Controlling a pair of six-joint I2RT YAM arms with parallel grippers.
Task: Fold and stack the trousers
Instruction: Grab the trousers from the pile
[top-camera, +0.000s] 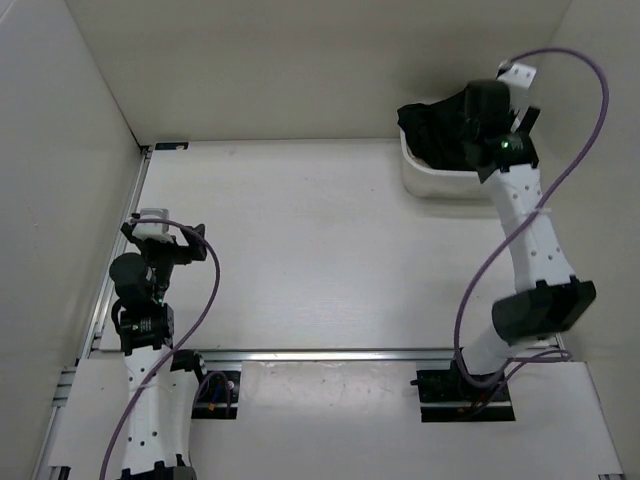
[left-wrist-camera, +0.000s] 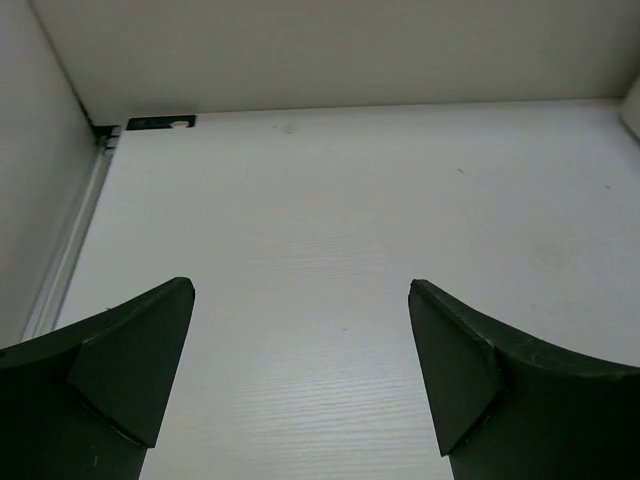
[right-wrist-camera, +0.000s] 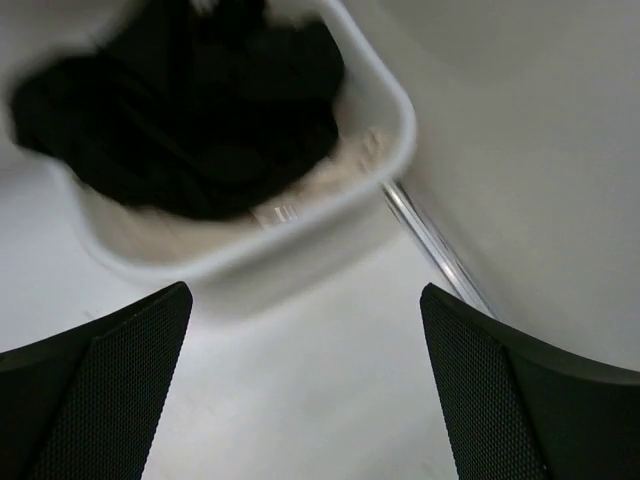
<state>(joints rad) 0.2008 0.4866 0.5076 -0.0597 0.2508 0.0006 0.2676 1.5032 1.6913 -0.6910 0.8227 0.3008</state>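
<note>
white plastic bin (right-wrist-camera: 300, 240): holds black crumpled trousers (right-wrist-camera: 190, 110), not yet folded
right claw (right-wrist-camera: 305, 300): spread, aimed at bin, likely for pickup
left claw (left-wrist-camera: 300, 290): spread, moving over white surface (left-wrist-camera: 330, 200)

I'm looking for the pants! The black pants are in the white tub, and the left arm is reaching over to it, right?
Not quite. The black pants are in the white tub, but the right arm is the one reaching over to it, as the top external view shows. The left arm sits far from it.
</note>
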